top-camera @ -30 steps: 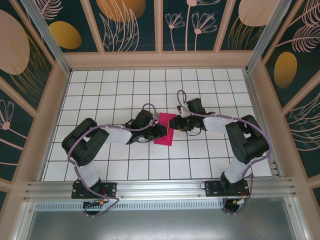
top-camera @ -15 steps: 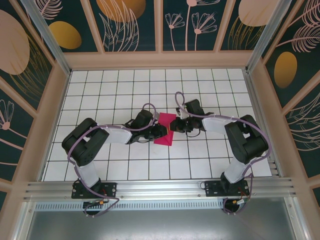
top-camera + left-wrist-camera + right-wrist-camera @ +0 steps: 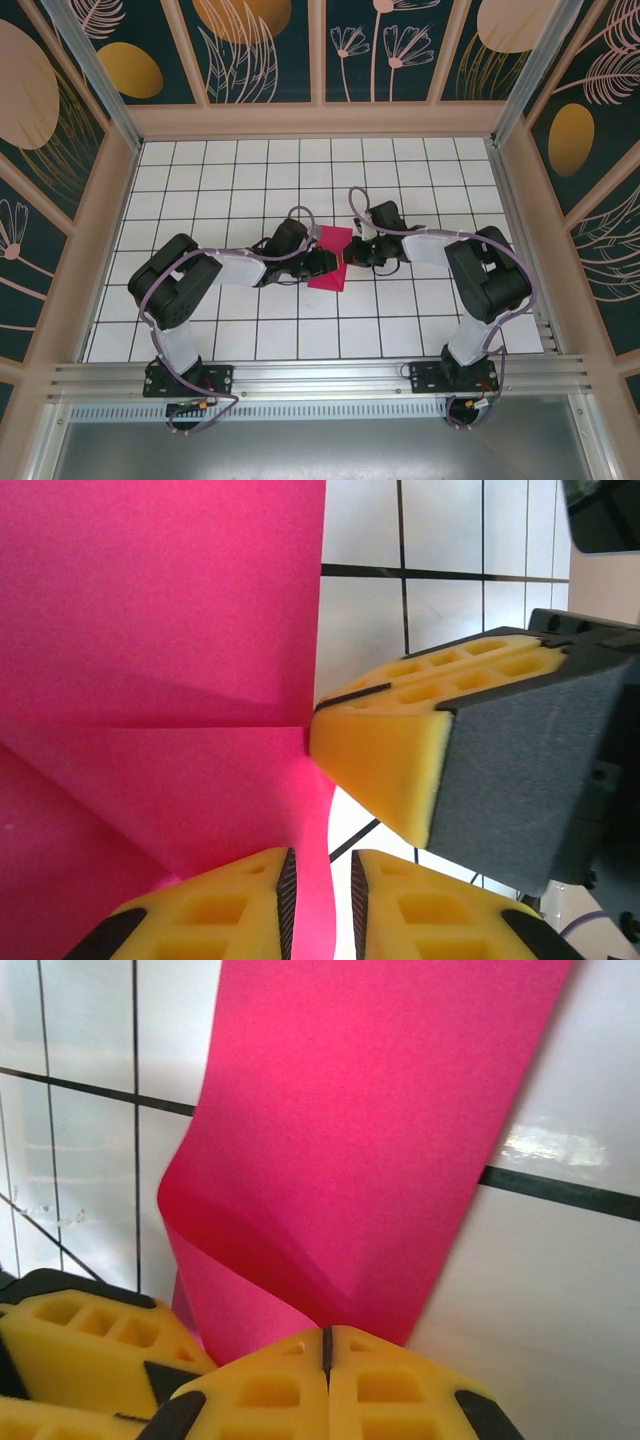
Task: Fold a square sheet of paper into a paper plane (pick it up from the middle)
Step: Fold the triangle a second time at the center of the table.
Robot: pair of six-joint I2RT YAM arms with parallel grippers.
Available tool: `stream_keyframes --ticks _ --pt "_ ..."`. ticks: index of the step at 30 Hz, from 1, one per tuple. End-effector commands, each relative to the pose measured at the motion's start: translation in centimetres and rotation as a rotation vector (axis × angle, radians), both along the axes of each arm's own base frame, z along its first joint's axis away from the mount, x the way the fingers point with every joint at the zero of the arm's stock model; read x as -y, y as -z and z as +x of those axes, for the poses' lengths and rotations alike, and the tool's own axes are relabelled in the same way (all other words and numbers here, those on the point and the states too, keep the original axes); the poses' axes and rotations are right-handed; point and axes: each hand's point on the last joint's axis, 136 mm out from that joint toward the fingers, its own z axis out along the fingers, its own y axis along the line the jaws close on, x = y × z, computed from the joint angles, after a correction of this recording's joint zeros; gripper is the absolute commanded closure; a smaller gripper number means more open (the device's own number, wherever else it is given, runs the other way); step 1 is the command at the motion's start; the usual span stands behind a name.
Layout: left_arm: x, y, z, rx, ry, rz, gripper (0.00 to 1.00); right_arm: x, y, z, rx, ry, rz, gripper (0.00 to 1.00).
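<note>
Centrally, pink paper [image 3: 332, 240] in right gripper [image 3: 325, 1338]

Left tool [image 3: 321, 880] is part open by the creased square sheet of paper [image 3: 160, 610]; right tool [image 3: 335, 704] nips its edge over the desk [image 3: 440, 540].

The table [image 3: 250, 180] is a white surface ruled by dark lines into square tiles. On it lies the square sheet of paper [image 3: 331, 262], magenta-pink and partly folded (one flap curls up off the tiles). Grid tiles run outward from the sheet on every side.
</note>
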Motion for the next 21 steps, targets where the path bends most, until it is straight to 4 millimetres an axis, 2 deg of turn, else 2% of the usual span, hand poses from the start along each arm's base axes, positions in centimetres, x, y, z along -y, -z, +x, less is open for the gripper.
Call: stream_keyframes --ticks 1,21 --pt "0.6 -0.44 0.66 0.014 0.014 -0.029 0.74 -0.08 0.42 0.38 0.005 -0.005 -0.027 0.94" --pt "0.77 0.44 0.51 -0.012 0.023 -0.018 0.74 0.03 0.64 0.93 0.009 0.007 -0.046 0.93"
